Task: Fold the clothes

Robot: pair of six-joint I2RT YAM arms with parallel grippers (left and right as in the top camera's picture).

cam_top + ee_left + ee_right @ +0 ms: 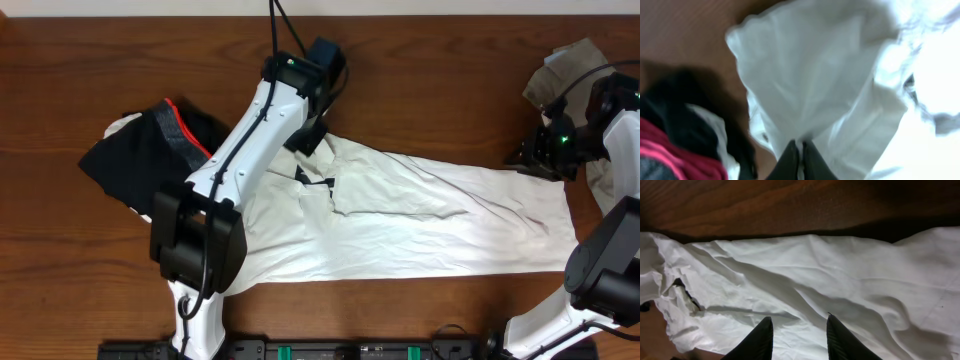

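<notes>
White T-shirt (430, 215): spread across the table (420, 60), rumpled, with no finished fold apparent. Black garment (135, 160): bunched at the shirt's left end. Khaki-grey garment (565, 70): heaped at the far right. Both are unfolded, so most of the task seems left. Left gripper (800, 150): jaws together, pinching shirt cloth, which only its wrist view shows. Right gripper (797, 325): jaws apart over the shirt's right end, a detail the overhead does not resolve.

The left arm (245, 140) covers part of the white T-shirt (430, 220).
</notes>
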